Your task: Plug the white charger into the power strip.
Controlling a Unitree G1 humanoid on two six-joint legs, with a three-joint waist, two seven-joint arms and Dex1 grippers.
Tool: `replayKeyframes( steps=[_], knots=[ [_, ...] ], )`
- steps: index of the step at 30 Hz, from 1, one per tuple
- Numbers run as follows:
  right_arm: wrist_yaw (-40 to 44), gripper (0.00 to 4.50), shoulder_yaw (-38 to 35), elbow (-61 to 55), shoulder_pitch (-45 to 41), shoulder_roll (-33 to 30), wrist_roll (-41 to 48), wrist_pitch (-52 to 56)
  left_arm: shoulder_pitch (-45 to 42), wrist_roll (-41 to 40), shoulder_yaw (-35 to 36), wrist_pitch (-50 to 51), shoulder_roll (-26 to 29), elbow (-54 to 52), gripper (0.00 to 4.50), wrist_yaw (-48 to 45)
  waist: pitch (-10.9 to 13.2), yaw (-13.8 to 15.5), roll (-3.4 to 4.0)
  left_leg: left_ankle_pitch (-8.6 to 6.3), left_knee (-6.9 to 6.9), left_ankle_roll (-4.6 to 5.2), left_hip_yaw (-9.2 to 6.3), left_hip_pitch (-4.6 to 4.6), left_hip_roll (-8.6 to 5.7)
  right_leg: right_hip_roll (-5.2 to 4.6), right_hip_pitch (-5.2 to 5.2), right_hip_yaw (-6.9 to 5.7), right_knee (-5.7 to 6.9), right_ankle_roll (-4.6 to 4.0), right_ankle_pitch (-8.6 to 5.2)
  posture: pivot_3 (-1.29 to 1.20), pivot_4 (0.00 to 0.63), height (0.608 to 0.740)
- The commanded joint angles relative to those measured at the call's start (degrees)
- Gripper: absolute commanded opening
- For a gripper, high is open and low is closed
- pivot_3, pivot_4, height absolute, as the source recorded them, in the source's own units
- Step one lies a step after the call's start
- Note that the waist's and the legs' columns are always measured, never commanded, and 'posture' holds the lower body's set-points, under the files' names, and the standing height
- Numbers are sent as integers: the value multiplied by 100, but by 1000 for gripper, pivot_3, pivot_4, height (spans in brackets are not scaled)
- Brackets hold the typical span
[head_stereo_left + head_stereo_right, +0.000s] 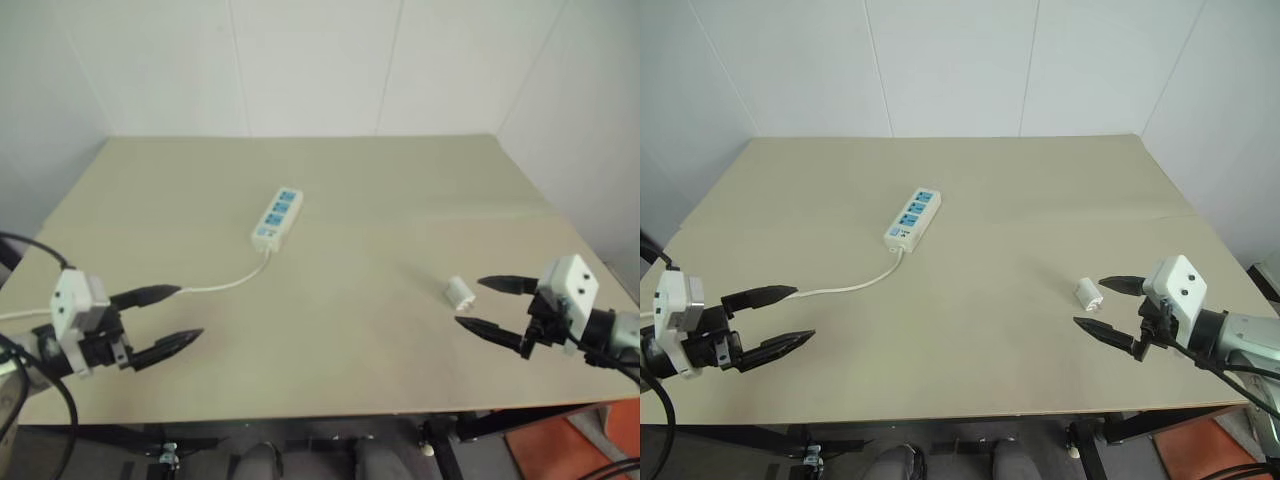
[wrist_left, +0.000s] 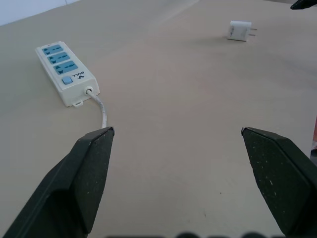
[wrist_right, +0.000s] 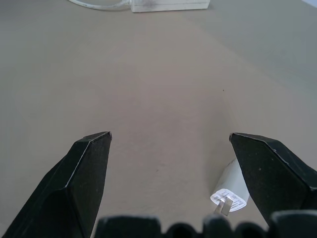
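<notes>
Right hand (image 1: 1103, 306) gapes beside white charger (image 1: 1088, 293).

This looks like a bare robot test room or lab. A plain beige worktop (image 1: 970, 330) is pushed into a corner of white panelled walls (image 1: 950, 65), with the walls running along its far and side edges. Loose black cables (image 1: 30, 380) hang off the left robot arm.

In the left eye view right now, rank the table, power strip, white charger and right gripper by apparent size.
1. Table, far the largest.
2. Right gripper with its open fingers; it sits nearer the camera than the strip, so this place is unsure.
3. Power strip.
4. White charger, smallest.
</notes>
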Motion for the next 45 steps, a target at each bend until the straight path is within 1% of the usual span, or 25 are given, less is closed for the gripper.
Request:
replayKeyframes(
  steps=[1, 10, 12, 16, 18, 20, 22, 27, 28, 32, 35, 38, 41, 42, 45],
  knots=[
    [-23, 4500, -244, -168, 4, -94, 22, -134, -48, -79, 15, -42, 13, -115, 4472, 29, 0, 1, 0, 0, 0, 0, 0, 0, 0, 0, 0, 0, 0, 0, 0, 0, 150, 740],
    [-41, 4500, -223, -130, -2, -69, -28, -200, -118, -99, -81, -46, -6, -138, 4472, 74, 0, 1, 0, 0, 0, 0, 0, 0, 0, 0, 0, 0, 0, 0, 0, 0, 150, 740],
    [-45, 4500, -211, -119, -12, -68, -35, -221, -193, 12, -176, -105, -44, -113, 4472, 179, 0, 3, 0, 0, 0, 0, 0, 0, 0, 0, 0, 0, 0, 0, 0, 0, 150, 740],
    [-80, 4500, -164, -116, -67, -48, -42, -264, -563, 375, -570, -90, -158, 31, 4472, 682, 0, 19, -2, 0, 0, 0, 0, 1, -1, 0, 3, 0, 0, 3, 2, 0, 150, 740],
    [-105, 4500, -130, -137, -115, -33, -33, -268, -951, 735, -978, 30, -184, 208, 4472, 1081, 1, 33, -2, 0, 1, 0, -1, 1, -1, 0, 6, -1, -1, 6, 4, 0, 150, 740],
    [-127, 4500, -117, -163, -151, -22, -26, -264, -1293, 974, -1311, 62, -216, 413, 4472, 1277, 1, 38, -3, 0, 1, 0, -2, 2, -3, 0, 8, -1, -1, 17, 10, 0, 150, 740],
    [-152, 4500, -88, -191, -193, -4, -33, -268, -1739, 1206, -1698, 145, -312, 714, 4472, 1474, 1, 34, -4, 0, 1, 0, -2, 2, -4, 0, 11, -1, -3, 47, 27, 0, 150, 740],
    [-262, 4500, -43, -306, -246, 50, -12, -263, -3111, 2093, -2830, 586, -733, 1935, 4472, 2113, 2, 42, -6, 1, 1, 1, -6, 0, -10, 1, 12, -1, -5, 57, 33, 0, 150, 740],
    [-280, 4500, -28, -316, -260, 55, -14, -259, -3294, 2190, -2950, 653, -806, 2144, 4472, 2160, 3, 40, -7, 1, 2, 1, -7, 0, -10, 0, 12, -1, -6, 58, 34, 0, 150, 740],
    [-323, 4500, 20, -346, -359, 56, -13, -284, -4287, 2773, -3563, 756, -1397, 3577, 4472, 2492, 4, 26, -9, 1, 2, 1, -9, -6, -15, -1, 11, 0, -9, 63, 37, 0, 150, 740],
    [-347, 4500, -2, -408, -378, 49, 13, -250, -4710, 2951, -3750, 668, -1709, 4239, 4472, 2453, 5, 11, -11, 1, 3, 1, -11, -9, -17, -1, 10, 1, -9, 64, 38, 0, 150, 740],
    [-375, 4500, -43, -511, -323, 65, 39, -226, -4975, 3093, -3842, 479, -1920, 4759, 3863, 2389, 5, 27, -11, 1, 3, 1, -14, -12, -20, -2, 10, 0, -9, 65, 38, 0, 150, 740],
    [-417, 4500, -61, -601, -284, 82, 58, -201, -5164, 3251, -3901, 359, -2082, 5212, 2872, 2432, 5, 35, -11, 1, 4, 1, -15, -9, -22, -3, 12, 1, -8, 68, 40, 0, 150, 740],
    [-424, 4500, -73, -618, -272, 83, 64, -199, -5165, 3268, -3911, 319, -2109, 5254, 2593, 2395, 5, 38, -11, 1, 6, 1, -15, -6, -23, -4, 16, 1, -7, 69, 41, 0, 150, 740],
    [-434, 4500, -100, -643, -242, 76, 78, -199, -5125, 3301, -3896, 279, -2138, 5246, 1552, 2301, 4, 34, -11, 1, 7, 1, -15, 6, -26, -6, 29, 3, -8, 71, 41, 0, 150, 740]
  ],
)
